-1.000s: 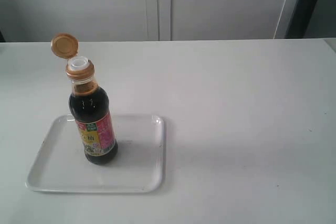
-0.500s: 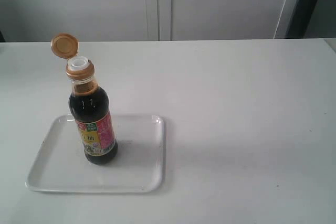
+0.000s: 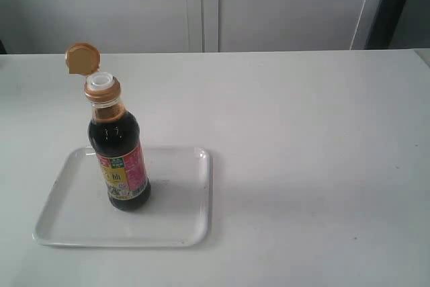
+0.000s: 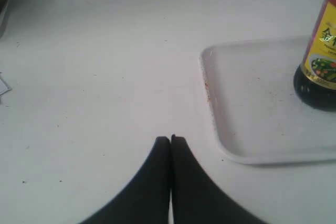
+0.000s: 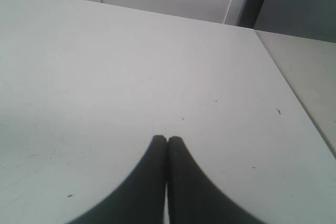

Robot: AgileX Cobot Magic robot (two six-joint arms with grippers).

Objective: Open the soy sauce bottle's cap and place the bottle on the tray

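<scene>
Hovering low over the bare table (image 4: 94, 77), the left gripper (image 4: 170, 139) has its two dark fingers pressed together with nothing between them, and the right gripper (image 5: 167, 139) is closed and empty in the same way over its own clear stretch. From the left wrist view the tray (image 4: 247, 145) lies just ahead of that gripper and off to one side, its near rim apart from the fingertips, with the soy sauce bottle (image 4: 320, 61) standing further in on the tray floor. The left arm is judged the nearer one; the right wrist view shows neither tray nor bottle. In the exterior view the bottle stands upright, its long axis vertical, toward the left half of the tray, and the cap (image 3: 82, 58) is flipped back on its hinge, baring the white spout (image 3: 101, 81). Both steps look done, and nothing stands between either gripper and the bottle.
</scene>
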